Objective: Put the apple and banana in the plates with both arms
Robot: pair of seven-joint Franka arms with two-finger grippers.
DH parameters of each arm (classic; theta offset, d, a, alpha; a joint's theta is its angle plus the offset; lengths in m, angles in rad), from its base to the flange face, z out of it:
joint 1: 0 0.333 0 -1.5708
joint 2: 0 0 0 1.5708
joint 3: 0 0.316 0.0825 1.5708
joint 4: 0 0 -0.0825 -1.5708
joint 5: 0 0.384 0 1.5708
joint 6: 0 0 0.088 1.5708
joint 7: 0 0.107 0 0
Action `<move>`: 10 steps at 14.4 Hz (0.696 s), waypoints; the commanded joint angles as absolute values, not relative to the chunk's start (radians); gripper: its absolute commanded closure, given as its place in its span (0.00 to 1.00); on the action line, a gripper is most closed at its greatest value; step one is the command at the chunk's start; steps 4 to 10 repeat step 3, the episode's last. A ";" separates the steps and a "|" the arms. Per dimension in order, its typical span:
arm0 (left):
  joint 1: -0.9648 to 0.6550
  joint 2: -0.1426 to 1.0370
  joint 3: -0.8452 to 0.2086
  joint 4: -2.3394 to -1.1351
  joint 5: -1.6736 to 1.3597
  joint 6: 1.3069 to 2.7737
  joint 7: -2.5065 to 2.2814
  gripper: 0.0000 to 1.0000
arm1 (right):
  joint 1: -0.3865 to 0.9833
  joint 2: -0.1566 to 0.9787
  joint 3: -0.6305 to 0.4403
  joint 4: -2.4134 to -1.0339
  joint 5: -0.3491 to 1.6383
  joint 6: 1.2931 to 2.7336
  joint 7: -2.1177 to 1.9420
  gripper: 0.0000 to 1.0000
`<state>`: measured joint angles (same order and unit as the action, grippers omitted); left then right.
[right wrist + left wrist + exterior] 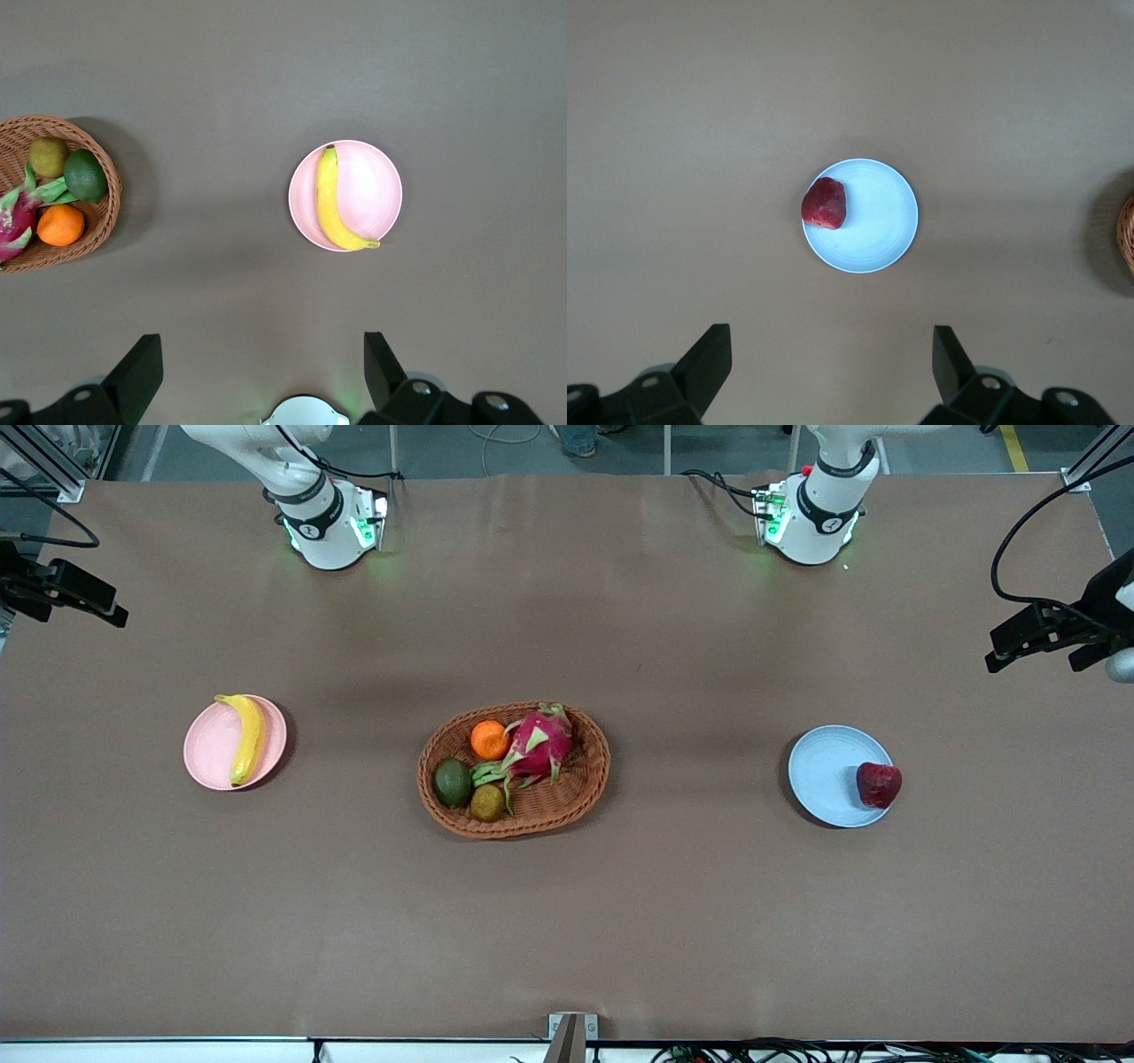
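Note:
The yellow banana (246,740) lies in the pale pink plate (208,748) toward the right arm's end of the table. The right wrist view shows the banana (332,199) in that plate (370,188) from high above. My right gripper (263,350) is open and empty, well above the table. The dark red apple (879,784) rests on the edge of the light blue plate (824,775) toward the left arm's end. The left wrist view shows the apple (825,203) on that plate (877,217). My left gripper (833,341) is open and empty, high above the table.
An oval wicker basket (514,828) stands mid-table between the plates, holding an orange (488,740), a pink dragon fruit (540,746) and two green fruits. Its rim shows in the right wrist view (111,204) and the left wrist view (1125,235).

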<state>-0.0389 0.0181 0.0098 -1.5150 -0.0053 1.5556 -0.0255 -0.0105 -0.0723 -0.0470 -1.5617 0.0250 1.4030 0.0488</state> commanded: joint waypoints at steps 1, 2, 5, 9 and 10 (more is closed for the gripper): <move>-0.032 0.014 0.008 -1.500 -0.020 1.540 -0.008 0.00 | -0.017 -0.098 -0.040 -1.604 0.006 1.417 0.020 0.00; -0.032 0.014 0.008 -1.500 -0.020 1.540 -0.008 0.00 | -0.017 -0.101 -0.040 -1.611 0.005 1.425 0.009 0.00; -0.032 0.014 0.008 -1.500 -0.020 1.540 -0.008 0.00 | -0.017 -0.101 -0.040 -1.611 0.005 1.430 -0.011 0.00; -0.032 0.014 0.008 -1.500 -0.020 1.540 -0.008 0.00 | -0.017 -0.101 -0.040 -1.611 0.005 1.430 -0.011 0.00; -0.032 0.014 0.008 -1.500 -0.020 1.540 -0.008 0.00 | -0.017 -0.101 -0.040 -1.611 0.005 1.430 -0.011 0.00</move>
